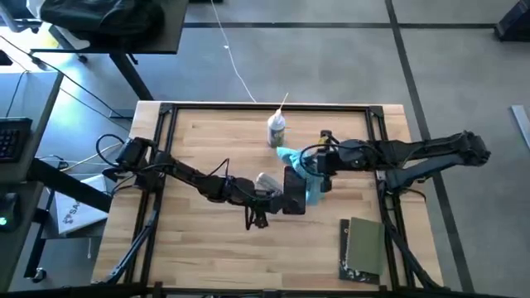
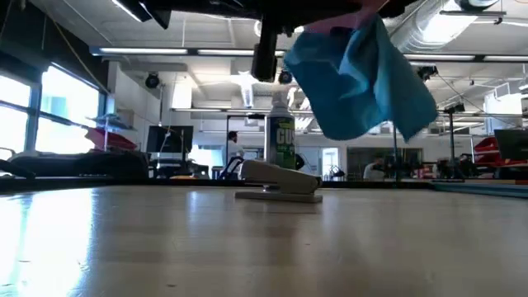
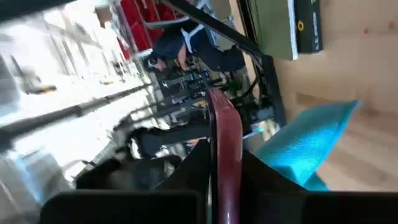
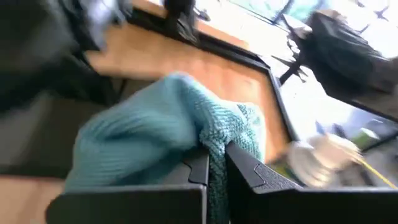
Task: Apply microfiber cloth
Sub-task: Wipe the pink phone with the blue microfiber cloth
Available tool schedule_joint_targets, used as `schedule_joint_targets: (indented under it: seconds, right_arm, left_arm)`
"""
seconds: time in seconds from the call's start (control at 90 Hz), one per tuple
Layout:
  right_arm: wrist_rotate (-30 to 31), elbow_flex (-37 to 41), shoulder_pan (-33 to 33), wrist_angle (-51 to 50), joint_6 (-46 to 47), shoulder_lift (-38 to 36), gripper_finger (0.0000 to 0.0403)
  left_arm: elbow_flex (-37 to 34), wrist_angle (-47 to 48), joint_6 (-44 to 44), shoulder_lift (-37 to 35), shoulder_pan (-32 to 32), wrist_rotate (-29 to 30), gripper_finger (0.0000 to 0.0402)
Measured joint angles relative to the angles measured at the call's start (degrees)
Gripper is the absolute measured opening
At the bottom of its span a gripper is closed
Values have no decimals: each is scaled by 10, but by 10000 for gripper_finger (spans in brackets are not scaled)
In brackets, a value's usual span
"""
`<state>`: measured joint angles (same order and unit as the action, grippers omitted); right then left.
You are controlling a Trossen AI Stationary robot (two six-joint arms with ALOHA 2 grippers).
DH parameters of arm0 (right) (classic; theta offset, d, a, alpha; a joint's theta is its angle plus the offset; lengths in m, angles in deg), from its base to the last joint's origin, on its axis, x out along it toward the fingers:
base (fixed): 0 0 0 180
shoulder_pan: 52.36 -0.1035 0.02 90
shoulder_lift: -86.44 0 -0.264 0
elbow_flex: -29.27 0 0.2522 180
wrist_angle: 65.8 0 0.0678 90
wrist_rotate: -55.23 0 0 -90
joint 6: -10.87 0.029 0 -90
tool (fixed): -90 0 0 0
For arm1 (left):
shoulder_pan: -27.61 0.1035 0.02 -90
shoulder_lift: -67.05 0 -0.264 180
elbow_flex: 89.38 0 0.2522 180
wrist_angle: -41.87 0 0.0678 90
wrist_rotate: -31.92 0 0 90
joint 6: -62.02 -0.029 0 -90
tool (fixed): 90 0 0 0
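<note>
Cloth [image 1: 308, 175], frame centre: lifted off desk [image 1: 207, 149], clenched in right gripper [image 1: 313, 165]. Left gripper [image 1: 281, 201] grasps a dark slab [image 1: 295, 192]. Wiping judged outstanding.

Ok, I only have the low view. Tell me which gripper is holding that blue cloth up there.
Observer: The right gripper. Its wrist view shows the microfiber cloth pinched in it.
Operator: Now tell me what the left one is doing.
Observer: The left gripper grips a dark flat slab with a reddish edge, mid-table.
Operator: Give me cloth against slab.
Observer: From above, the cloth hangs along the slab's right side. I cannot tell whether they touch.
</note>
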<state>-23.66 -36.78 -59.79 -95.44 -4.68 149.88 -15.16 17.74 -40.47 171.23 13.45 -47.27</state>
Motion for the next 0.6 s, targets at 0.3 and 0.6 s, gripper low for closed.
schedule_joint_targets:
  seconds: [0.3, 0.6]
  right_arm:
    - [38, 0, -84, -24, 69, -3, 0]
    - [58, -2, -157, 1, 153, 5, 0]
  left_arm:
    - [0, -51, 136, 0, 4, 26, 12]
    - [-4, -104, 288, 1, 34, 28, 12]
